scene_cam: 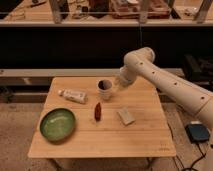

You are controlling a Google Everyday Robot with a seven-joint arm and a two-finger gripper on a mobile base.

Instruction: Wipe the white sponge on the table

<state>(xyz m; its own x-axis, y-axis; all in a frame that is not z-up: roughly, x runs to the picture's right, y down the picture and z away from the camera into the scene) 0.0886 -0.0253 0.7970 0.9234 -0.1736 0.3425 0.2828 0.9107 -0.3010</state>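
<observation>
The white sponge [126, 116] lies flat on the light wooden table [125, 142], right of centre. My gripper [119, 85] hangs at the end of the white arm [165, 82] over the back of the table, just right of the cup [104, 89] and well behind the sponge. It holds nothing that I can see.
A white tube with a label [73, 95] lies at the back left. A green bowl [57, 124] sits at the front left. A small red object [98, 111] lies in the middle. A dark shelf unit stands behind the table.
</observation>
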